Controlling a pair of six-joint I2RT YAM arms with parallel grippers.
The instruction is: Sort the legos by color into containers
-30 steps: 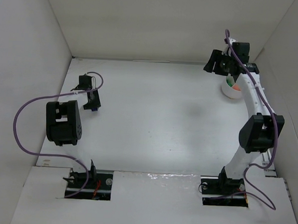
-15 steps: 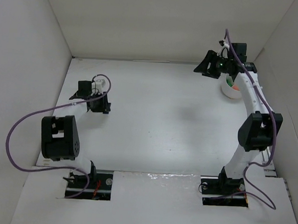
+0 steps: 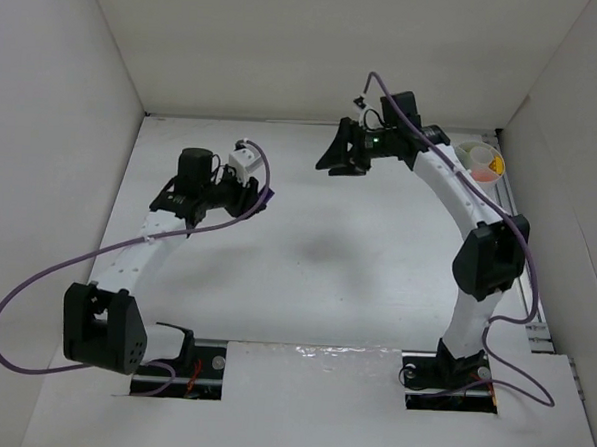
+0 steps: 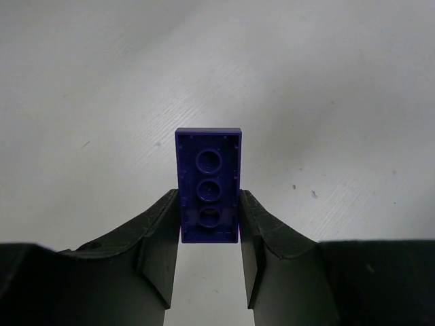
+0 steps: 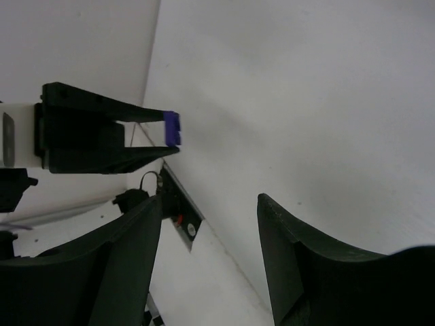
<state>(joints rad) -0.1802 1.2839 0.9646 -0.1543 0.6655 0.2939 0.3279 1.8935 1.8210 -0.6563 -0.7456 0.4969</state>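
Observation:
A dark blue lego (image 4: 208, 178) is pinched upright between my left gripper's (image 4: 208, 204) fingers, above bare table. From above, that gripper (image 3: 261, 199) hangs left of the table's middle with the lego (image 3: 268, 194) at its tip. My right gripper (image 3: 326, 164) stands open and empty at the back centre, facing the left one across a short gap. In the right wrist view its jaws (image 5: 209, 200) are spread wide, and the left gripper (image 5: 102, 136) with the blue lego (image 5: 172, 128) shows beyond. The white divided cup (image 3: 464, 150) sits at the back right with orange and yellow pieces inside.
White walls enclose the table at the back and on both sides. Purple cables loop from each arm, the left one (image 3: 35, 280) trailing wide over the left side. The arm bases (image 3: 176, 357) sit at the near edge.
My left arm has swung from the left edge toward the middle, carrying the blue lego. My right gripper has moved left, away from the cup, which now shows more.

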